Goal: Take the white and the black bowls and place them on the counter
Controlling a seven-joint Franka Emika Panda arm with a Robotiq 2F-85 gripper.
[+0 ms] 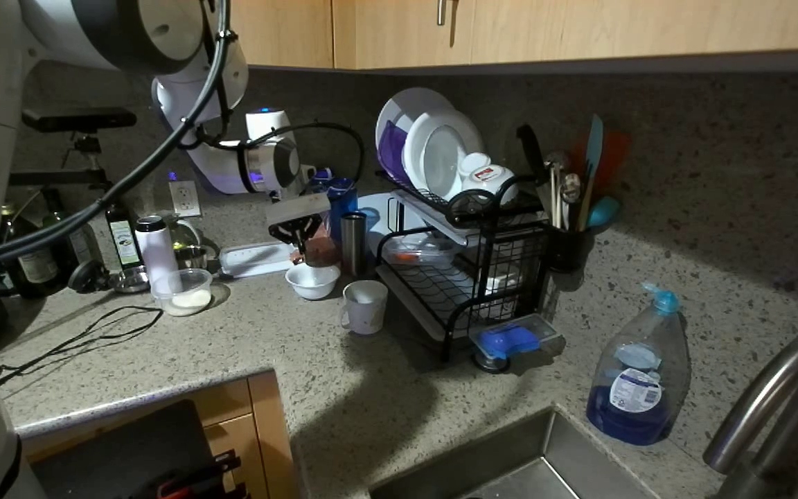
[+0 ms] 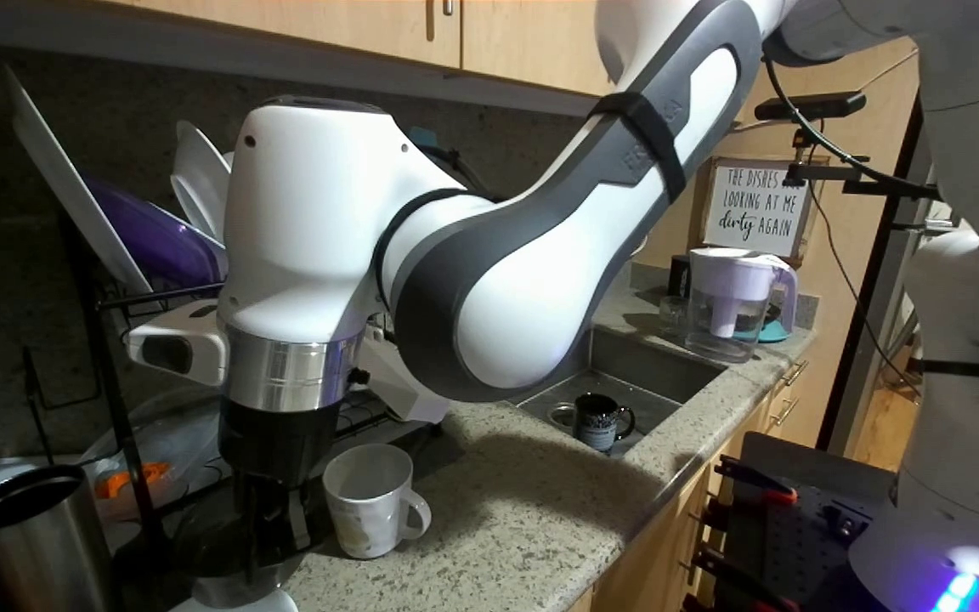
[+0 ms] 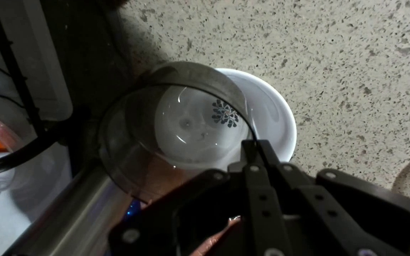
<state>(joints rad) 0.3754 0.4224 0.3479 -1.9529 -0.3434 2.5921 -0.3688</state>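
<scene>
Pose: I have the arm (image 2: 532, 314) sloping down to a vertical wrist (image 2: 302, 255), gripper (image 3: 256, 145) pointing downward | Pincer: narrow, clamped on the rim of the black bowl (image 3: 198, 76) | Location: over the white bowl (image 1: 312, 283), which stands on the counter (image 1: 233, 339); bowl-to-bowl contact indeterminable

In the wrist view I get a white bowl (image 3: 276, 117) with a grey flower motif, a smoky bowl (image 3: 198, 73), see-through and darker-rimmed, and a pale counter (image 3: 351, 53) flecked grey-brown. In an exterior view I see a purple plate (image 1: 391, 154) and blue dish soap (image 1: 621, 423).
</scene>
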